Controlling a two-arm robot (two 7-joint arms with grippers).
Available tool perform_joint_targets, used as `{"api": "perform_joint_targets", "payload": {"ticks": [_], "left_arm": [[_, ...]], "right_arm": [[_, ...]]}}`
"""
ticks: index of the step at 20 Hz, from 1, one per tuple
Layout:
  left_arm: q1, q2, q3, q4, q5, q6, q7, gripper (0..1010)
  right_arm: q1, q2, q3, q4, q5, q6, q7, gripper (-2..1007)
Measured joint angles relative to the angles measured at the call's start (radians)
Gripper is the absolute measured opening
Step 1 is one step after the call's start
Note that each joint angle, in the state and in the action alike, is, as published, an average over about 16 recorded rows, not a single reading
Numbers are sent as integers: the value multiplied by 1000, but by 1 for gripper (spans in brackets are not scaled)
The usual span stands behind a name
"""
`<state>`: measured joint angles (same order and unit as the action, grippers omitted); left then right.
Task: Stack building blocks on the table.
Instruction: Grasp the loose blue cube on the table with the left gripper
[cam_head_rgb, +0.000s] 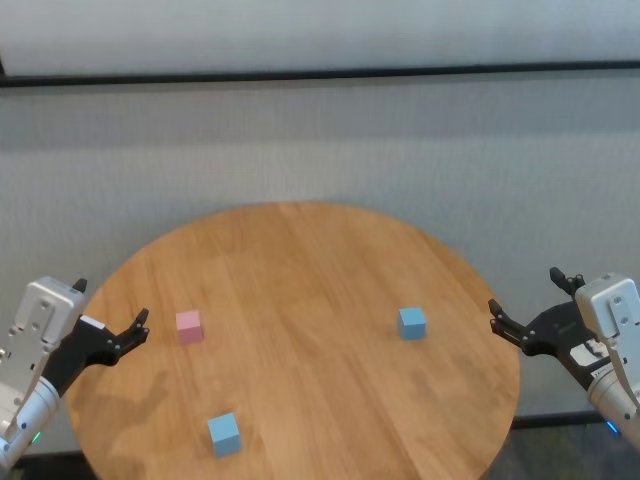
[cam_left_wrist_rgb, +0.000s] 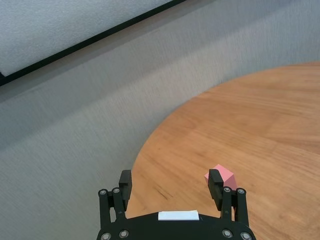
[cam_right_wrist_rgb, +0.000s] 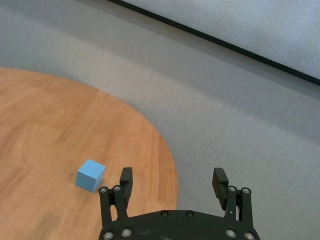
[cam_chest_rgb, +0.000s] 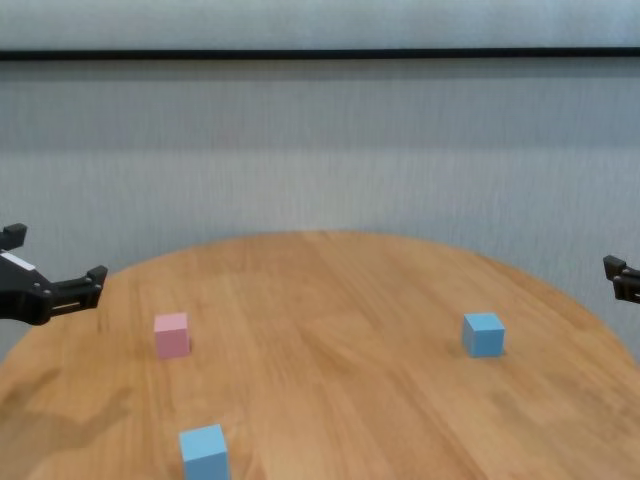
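Observation:
Three building blocks lie apart on the round wooden table (cam_head_rgb: 300, 260). A pale pink cube (cam_head_rgb: 188, 326) sits at the left, one light blue cube (cam_head_rgb: 411, 322) at the right, and another light blue cube (cam_head_rgb: 224, 433) near the front edge. My left gripper (cam_head_rgb: 112, 302) hovers open over the table's left rim, a short way left of the pink cube (cam_left_wrist_rgb: 222, 175). Off the right rim hangs my right gripper (cam_head_rgb: 525, 292), also open, with the right blue cube (cam_right_wrist_rgb: 91, 175) a little inward from it. Neither gripper holds anything.
A grey textured wall with a dark horizontal strip (cam_head_rgb: 320, 75) rises behind the table. Bare wood lies between the three cubes in the table's middle (cam_chest_rgb: 330, 340).

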<state>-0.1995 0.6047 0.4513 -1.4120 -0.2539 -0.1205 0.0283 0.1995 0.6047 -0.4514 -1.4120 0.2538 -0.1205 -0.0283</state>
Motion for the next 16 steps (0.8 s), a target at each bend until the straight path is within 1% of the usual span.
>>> {"api": "perform_joint_targets", "payload": {"ticks": [16], "left_arm": [[0,0,0,0,0,0,0,1002]], "right_arm": [[0,0,0,0,0,0,0,1005]]}}
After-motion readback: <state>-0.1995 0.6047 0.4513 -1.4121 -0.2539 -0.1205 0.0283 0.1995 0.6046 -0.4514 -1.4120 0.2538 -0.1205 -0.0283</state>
